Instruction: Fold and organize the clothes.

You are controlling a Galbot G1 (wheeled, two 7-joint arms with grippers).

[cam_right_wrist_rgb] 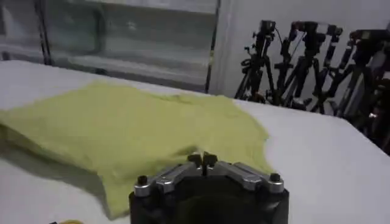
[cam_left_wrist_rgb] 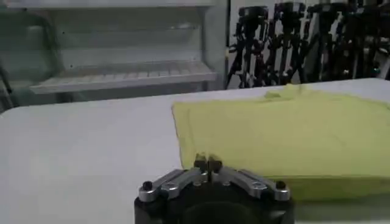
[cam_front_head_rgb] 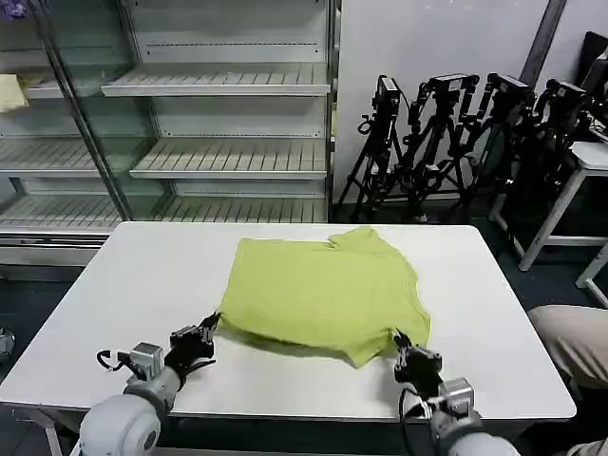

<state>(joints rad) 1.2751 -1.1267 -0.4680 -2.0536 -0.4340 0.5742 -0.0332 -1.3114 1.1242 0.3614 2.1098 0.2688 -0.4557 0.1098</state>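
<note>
A white table [cam_front_head_rgb: 133,285] fills the foreground, its top plain and rectangular. Behind it on the left stands a glass-fronted shelving unit [cam_front_head_rgb: 228,114] with slatted white shelves — one far-left shelf holds a pale yellowish item [cam_front_head_rgb: 11,92], too indistinct to identify. To the right, against a grey wall, a cluster of black tripods [cam_front_head_rgb: 456,142] stands together. A second white table [cam_front_head_rgb: 579,180] sits at the right edge — beige trousers [cam_front_head_rgb: 575,342] show below it.

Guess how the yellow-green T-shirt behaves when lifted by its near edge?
The T-shirt is probably floppy: thin fabric, held up at its near edge, with soft rumples. Likely light, so it would drape and trail. Pushed, it may bunch rather than slide on the table.
</note>
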